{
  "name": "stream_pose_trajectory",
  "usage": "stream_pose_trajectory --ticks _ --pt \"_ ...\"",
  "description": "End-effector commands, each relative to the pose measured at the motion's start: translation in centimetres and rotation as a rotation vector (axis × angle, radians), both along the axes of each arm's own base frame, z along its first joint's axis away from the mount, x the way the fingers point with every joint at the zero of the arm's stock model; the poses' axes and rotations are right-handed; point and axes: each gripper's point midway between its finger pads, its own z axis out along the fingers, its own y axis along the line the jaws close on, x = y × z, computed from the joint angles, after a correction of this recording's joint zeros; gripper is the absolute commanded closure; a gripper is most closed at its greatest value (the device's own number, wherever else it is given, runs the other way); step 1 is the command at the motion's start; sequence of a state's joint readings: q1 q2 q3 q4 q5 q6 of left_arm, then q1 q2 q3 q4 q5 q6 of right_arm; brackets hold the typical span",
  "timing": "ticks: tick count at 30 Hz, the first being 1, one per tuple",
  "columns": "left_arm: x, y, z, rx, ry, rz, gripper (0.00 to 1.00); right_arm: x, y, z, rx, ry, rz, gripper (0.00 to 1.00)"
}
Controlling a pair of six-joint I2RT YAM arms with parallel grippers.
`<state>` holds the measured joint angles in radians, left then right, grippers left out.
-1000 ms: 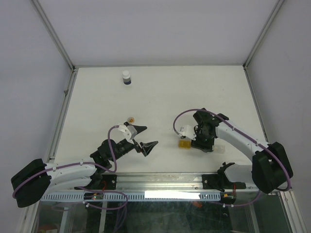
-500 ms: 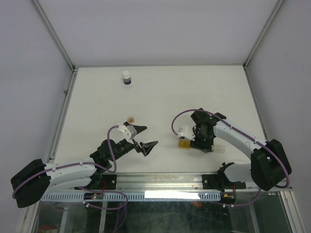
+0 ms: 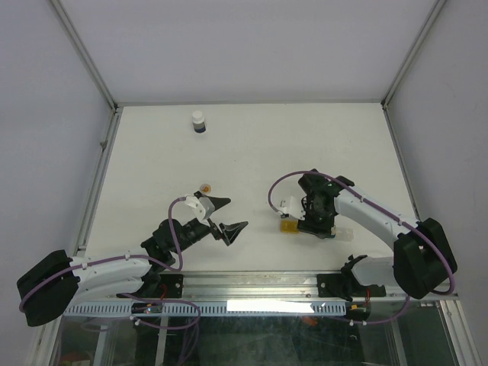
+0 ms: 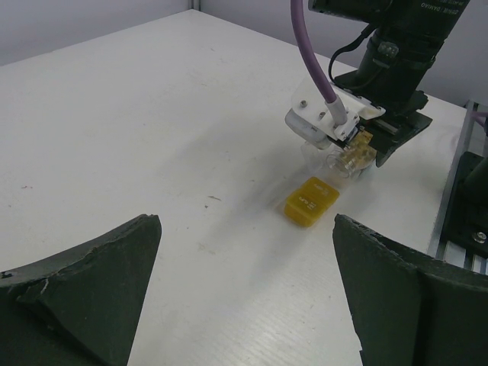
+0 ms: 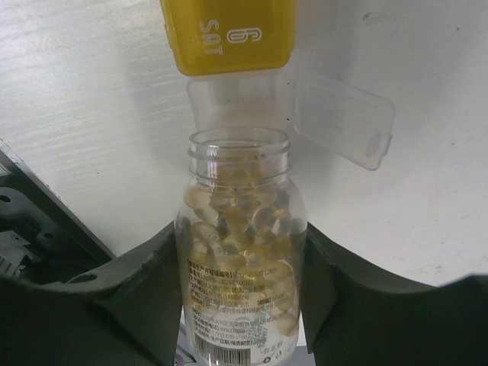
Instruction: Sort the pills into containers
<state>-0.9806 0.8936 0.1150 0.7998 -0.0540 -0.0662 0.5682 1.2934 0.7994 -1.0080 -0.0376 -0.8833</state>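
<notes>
My right gripper [image 3: 317, 217] is shut on a small clear vial [image 5: 240, 252] full of orange-tan pills [image 5: 236, 221]. The vial is tipped, and its open mouth is over the containers strip [image 3: 287, 226]. In the right wrist view the yellow compartment [image 5: 229, 34], marked SAT, is shut. The clear compartment [image 5: 236, 103] beside it stands open with its lid [image 5: 343, 118] flipped to the right. The vial mouth hides that compartment's inside. My left gripper [image 3: 235, 213] is open and empty, left of the strip. The left wrist view shows the yellow compartment [image 4: 311, 200] and the vial [image 4: 347, 158] ahead of it.
A white-capped dark blue bottle [image 3: 198, 122] stands near the far edge of the table, left of centre. A small orange round thing [image 3: 204, 187] lies just beyond my left gripper. The table's near edge rail [image 3: 252, 284] runs between the arm bases.
My right gripper has stayed in place with the vial. My left arm has not moved.
</notes>
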Motion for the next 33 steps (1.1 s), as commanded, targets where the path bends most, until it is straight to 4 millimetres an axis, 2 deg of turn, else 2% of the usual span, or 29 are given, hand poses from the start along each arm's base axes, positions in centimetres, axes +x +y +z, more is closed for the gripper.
stream_pose_trajectory --ticks 1,9,12,15,17,20,22,25,27,29,32,33 --pt "0.1 0.4 0.9 -0.034 -0.025 0.015 0.01 0.9 0.4 1.3 0.011 -0.043 -0.01 1.0" --pt "0.1 0.4 0.9 -0.035 -0.026 0.013 0.01 0.3 0.6 1.6 0.023 -0.015 -0.003 1.0" --pt "0.0 0.4 0.9 -0.035 -0.025 0.012 0.01 1.0 0.5 1.8 0.023 -0.068 -0.006 1.0" --pt "0.0 0.4 1.0 -0.037 -0.026 0.011 0.01 -0.1 0.8 1.5 0.039 -0.007 0.002 1.0" --pt "0.0 0.4 1.0 -0.038 -0.027 0.011 0.01 1.0 0.4 1.5 0.02 -0.069 -0.014 1.0" --pt "0.0 0.4 1.0 -0.037 -0.026 0.009 0.01 0.4 1.1 1.7 0.059 -0.031 -0.002 1.0" --pt "-0.1 0.4 1.0 -0.037 -0.024 0.008 0.01 1.1 0.4 1.5 0.019 -0.069 -0.007 1.0" --pt "-0.1 0.4 1.0 -0.036 -0.024 0.008 0.01 0.3 0.9 1.6 0.048 -0.023 0.006 1.0" --pt "-0.1 0.5 1.0 -0.038 -0.025 0.009 0.01 1.2 0.1 1.3 0.016 -0.077 0.0 1.0" --pt "-0.1 0.4 1.0 -0.038 -0.025 0.007 0.01 0.1 1.0 1.7 0.054 -0.006 -0.004 1.0" --pt "-0.1 0.4 1.1 -0.04 -0.026 0.006 0.01 0.8 0.2 1.3 0.022 -0.051 -0.003 1.0" --pt "-0.1 0.4 1.0 -0.037 -0.024 0.006 0.01 0.3 0.5 1.5 0.036 -0.019 0.0 1.0"
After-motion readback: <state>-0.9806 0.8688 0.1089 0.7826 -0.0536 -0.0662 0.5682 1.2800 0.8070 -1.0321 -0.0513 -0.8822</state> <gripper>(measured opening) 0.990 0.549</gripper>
